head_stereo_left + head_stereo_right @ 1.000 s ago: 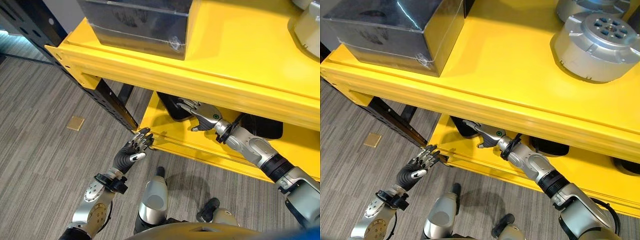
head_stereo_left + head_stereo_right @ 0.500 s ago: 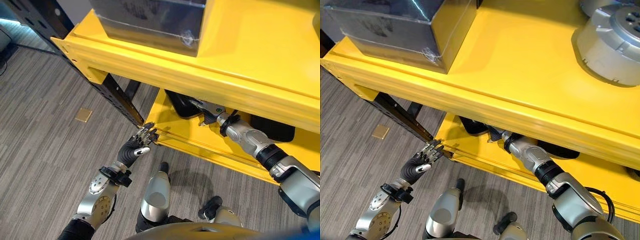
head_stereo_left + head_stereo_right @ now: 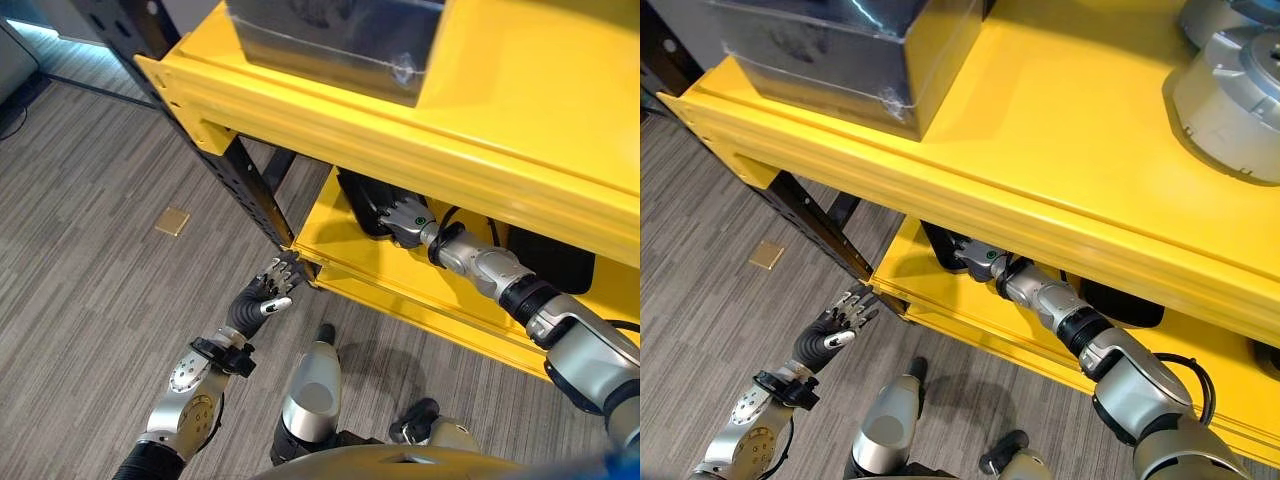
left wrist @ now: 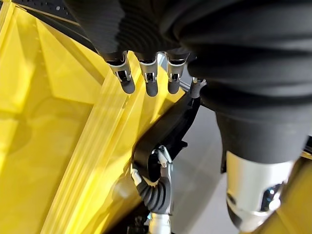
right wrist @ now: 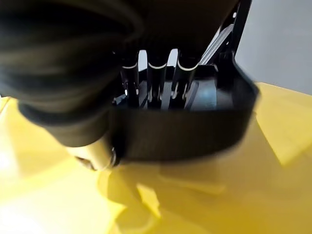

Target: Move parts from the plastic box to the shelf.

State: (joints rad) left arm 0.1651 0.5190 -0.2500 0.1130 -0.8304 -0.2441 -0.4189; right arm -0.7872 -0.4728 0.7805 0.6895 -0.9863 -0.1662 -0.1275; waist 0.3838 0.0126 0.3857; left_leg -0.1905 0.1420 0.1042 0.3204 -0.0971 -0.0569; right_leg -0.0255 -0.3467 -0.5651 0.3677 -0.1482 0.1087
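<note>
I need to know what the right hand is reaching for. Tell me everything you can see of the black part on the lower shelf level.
The black part sits on the yellow lower shelf level, tucked under the upper deck, near the shelf's left end. It looks like dark, matt plastic with rounded edges and a raised rim, like a shallow tray or housing. The right hand is at its rim; in the right wrist view the fingers reach over its wall. Its far side is hidden.
</note>
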